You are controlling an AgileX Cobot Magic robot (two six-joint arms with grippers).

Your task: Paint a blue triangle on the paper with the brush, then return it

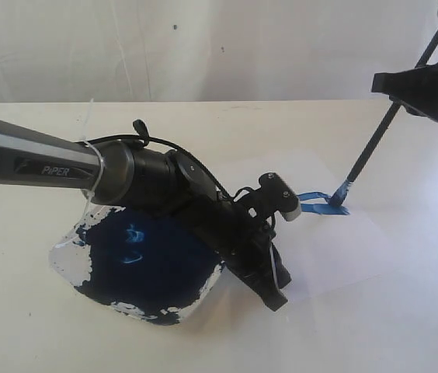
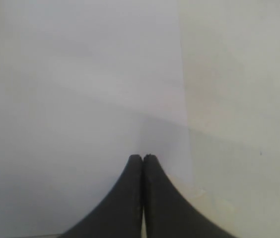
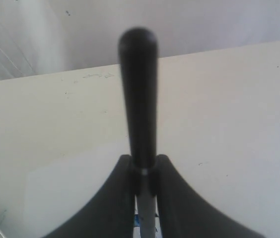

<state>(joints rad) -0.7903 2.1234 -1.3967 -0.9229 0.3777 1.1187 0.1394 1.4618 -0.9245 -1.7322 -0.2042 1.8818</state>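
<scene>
Brushwork on the paper [image 1: 335,252], which lies just right of the paint pool [image 1: 137,264].
Your left gripper [image 2: 143,159], jaws pressed together on nothing, sits low over the sheet's near part and seems to pin it, so leave it planted. Your right gripper [image 3: 143,164] clamps the brush [image 1: 374,144] by its black handle, tilted, with the bristles touching the sheet's far part at the blue triangle [image 1: 324,203], which looks unfinished. Drag with light, even pressure, hold the tilt steady, and close the outline before lifting.
</scene>
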